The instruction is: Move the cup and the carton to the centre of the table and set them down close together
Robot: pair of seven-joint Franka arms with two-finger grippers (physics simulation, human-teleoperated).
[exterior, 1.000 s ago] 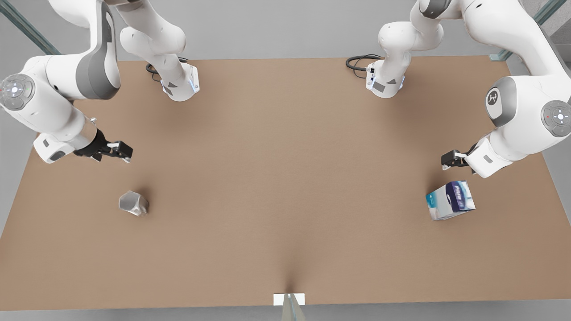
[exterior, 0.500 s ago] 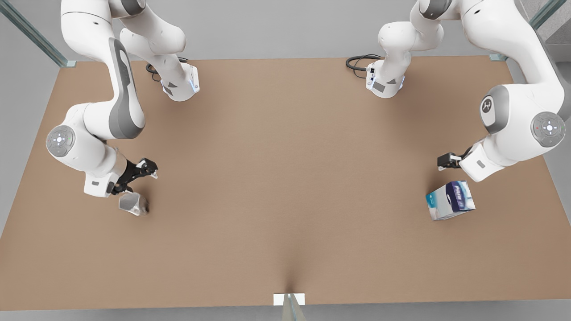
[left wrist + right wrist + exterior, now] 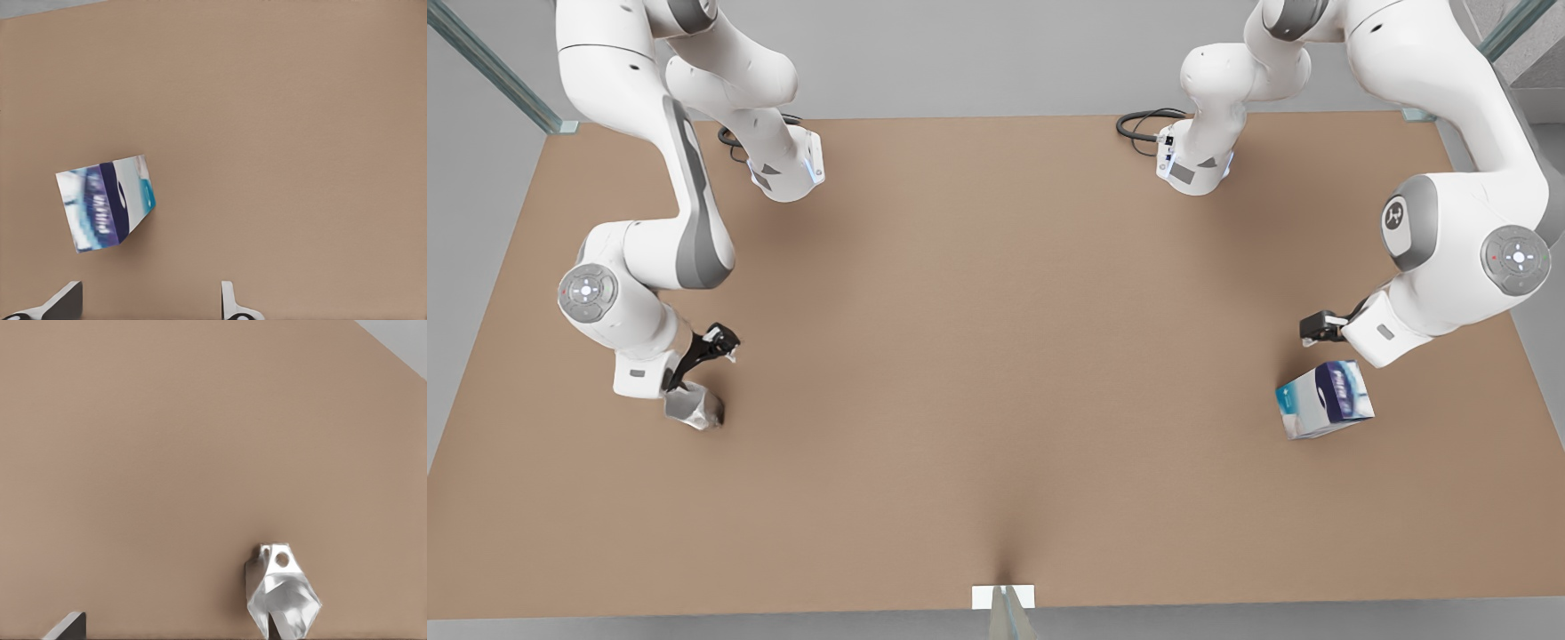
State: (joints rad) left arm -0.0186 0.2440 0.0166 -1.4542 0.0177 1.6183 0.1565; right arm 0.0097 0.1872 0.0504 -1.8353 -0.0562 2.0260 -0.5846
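The silvery faceted cup (image 3: 694, 407) (image 3: 281, 595) rests on the light brown table (image 3: 996, 356) at the front view's left. My right gripper (image 3: 699, 364) (image 3: 170, 630) hovers open just behind and over it, one finger close by the cup's rim. The white carton (image 3: 1325, 398) (image 3: 107, 203) with blue and teal print lies tilted at the front view's right. My left gripper (image 3: 1316, 327) (image 3: 148, 307) is open just behind it, apart from it.
Both arm bases (image 3: 787, 173) (image 3: 1192, 164) stand at the table's far edge, each with a black cable. A small white marker (image 3: 1003, 596) sits at the near edge's middle. A wide bare stretch of table lies between cup and carton.
My right gripper has swung in from the far left and come down to the cup. My left gripper has shifted only slightly near the carton. Cup and carton have not moved.
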